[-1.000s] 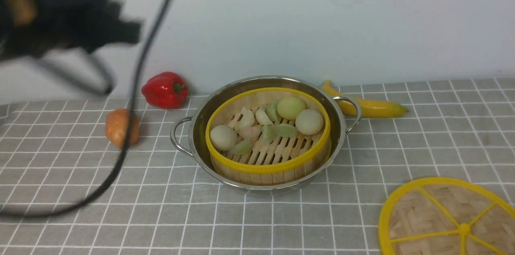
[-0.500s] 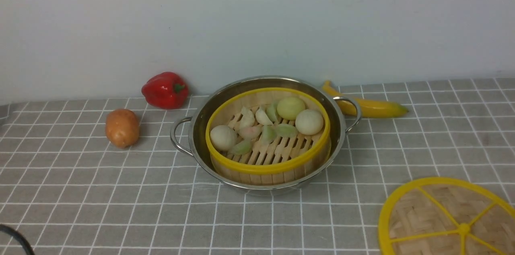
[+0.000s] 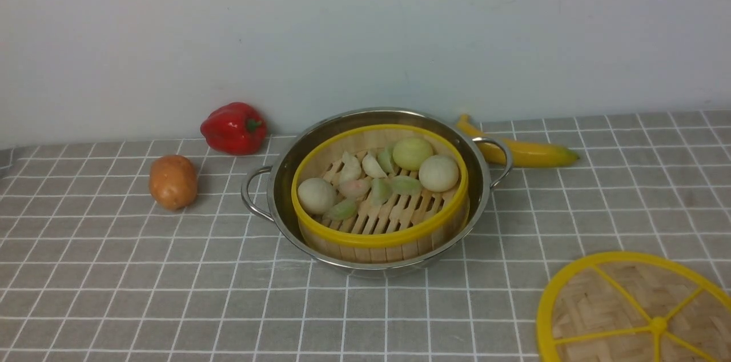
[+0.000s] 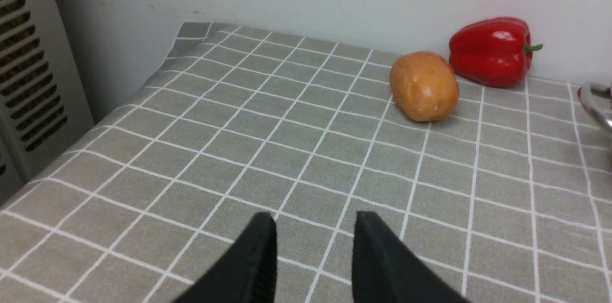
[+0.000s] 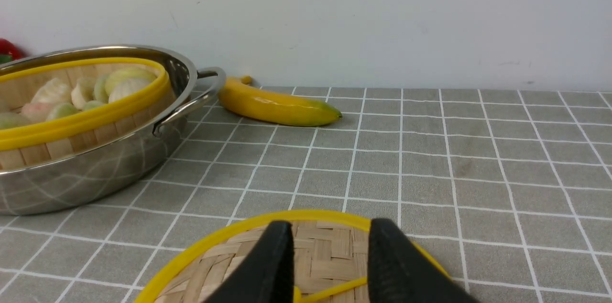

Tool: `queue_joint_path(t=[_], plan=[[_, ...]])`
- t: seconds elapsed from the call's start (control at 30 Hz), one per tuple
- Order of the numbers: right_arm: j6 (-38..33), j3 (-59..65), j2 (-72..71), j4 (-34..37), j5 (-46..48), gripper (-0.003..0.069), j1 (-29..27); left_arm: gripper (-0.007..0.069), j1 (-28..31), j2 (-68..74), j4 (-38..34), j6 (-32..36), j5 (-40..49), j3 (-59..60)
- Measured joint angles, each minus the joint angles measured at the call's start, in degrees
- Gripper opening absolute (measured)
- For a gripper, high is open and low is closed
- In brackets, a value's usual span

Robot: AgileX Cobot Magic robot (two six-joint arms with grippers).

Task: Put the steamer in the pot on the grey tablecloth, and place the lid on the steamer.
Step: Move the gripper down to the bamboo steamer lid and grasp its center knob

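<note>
Left gripper (image 4: 313,219): one, fingers apart with only cloth showing between them, hanging over the bare left part of the grey tablecloth (image 3: 114,270), well apart from the pot. It has gone from the front view, where its arm and cable blurred across the left side a second ago; by that, its share of the job looks finished. Right gripper (image 5: 331,224): one, fingers apart and empty, poised over the near part of the lid (image 3: 599,305); it does not touch the weave. Lid: one, lying flat on the cloth at near right, well apart from the pot, not yet lifted. Steamer (image 3: 380,239): one, seated inside the pot (image 3: 282,185), its yellow rim standing a little above the steel rim, unmoved over the last second. The first half of the task reads as done; the lid placement remains and likely falls to the right arm. Pot: one, mid-cloth, with two wire handles. Steamer contents: three round buns, and about seven small dumplings, overlapping, so that count is uncertain. Bystanders: one red pepper (image 3: 234,128), far left by the wall; one potato (image 3: 173,181), nearer and left of the pepper; one banana (image 3: 525,152), far side, behind the pot's right handle. One louvred panel (image 4: 28,78) stands beyond the cloth's left edge, shown by the left wrist view only.
</note>
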Motion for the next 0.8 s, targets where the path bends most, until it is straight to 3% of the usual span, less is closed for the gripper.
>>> queue_joint_path(t=[0.67, 0.8], plan=[[0.0, 0.0, 0.0, 0.0, -0.03, 0.0243, 0.0, 0.0242, 0.02, -0.28, -1.17, 0.6, -0.34, 0.0], [0.0, 0.0, 0.0, 0.0, -0.03, 0.0243, 0.0, 0.0242, 0.02, -0.34, -3.75, 4.59, -0.38, 0.0]])
